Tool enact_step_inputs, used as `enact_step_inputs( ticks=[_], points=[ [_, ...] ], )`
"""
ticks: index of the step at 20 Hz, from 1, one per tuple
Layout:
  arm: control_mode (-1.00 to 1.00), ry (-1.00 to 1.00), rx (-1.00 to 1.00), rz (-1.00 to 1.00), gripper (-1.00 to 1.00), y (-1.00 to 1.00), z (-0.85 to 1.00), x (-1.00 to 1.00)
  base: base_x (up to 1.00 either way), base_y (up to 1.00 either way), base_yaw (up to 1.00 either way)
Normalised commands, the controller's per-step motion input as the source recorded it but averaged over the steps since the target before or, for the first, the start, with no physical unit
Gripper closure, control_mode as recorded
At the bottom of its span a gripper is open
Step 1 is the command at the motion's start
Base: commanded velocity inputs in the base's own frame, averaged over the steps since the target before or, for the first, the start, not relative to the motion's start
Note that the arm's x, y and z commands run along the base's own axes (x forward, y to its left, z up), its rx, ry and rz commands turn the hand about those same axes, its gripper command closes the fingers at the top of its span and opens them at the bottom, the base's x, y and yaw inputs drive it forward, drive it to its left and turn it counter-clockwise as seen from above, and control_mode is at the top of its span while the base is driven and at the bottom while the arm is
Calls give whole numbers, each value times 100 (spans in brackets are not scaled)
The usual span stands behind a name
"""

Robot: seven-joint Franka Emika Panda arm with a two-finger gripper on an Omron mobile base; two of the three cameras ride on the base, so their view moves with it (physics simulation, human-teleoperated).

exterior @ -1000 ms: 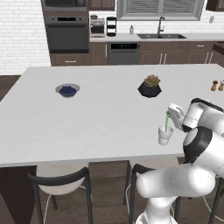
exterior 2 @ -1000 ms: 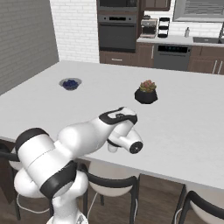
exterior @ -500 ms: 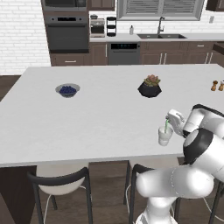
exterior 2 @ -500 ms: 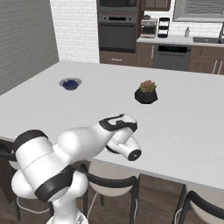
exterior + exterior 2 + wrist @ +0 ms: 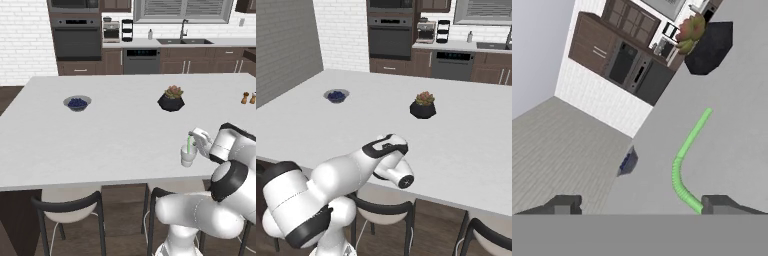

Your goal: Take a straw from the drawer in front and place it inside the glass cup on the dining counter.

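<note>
The hand (image 5: pixel 198 140) stands released, its fingertips (image 5: pixel 564 204) spread wide apart and grasping nothing; it hangs just beside the glass cup (image 5: pixel 188 156) near the front edge of the white desk (image 5: pixel 115 135). The green straw (image 5: pixel 188 145) stands in the cup; the hand view shows its ribbed bend against one fingertip. Farther back stand a black plant pot (image 5: pixel 171 102) and a grey bowl (image 5: pixel 77 103).

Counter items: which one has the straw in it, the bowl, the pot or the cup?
The cup, by the gripper; the green straw sticks up from it.
</note>
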Motion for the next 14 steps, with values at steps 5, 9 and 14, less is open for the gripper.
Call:
enact_step_inputs(
  ticks=[5,9,14],
  points=[
    [-100,0,-2,0,-100,0,4,0,0,0,0],
    [-100,0,-9,-3,-100,0,34,-21,0,0,0],
    [-100,0,-8,-5,-100,0,76,-33,0,0,0]
  ],
)
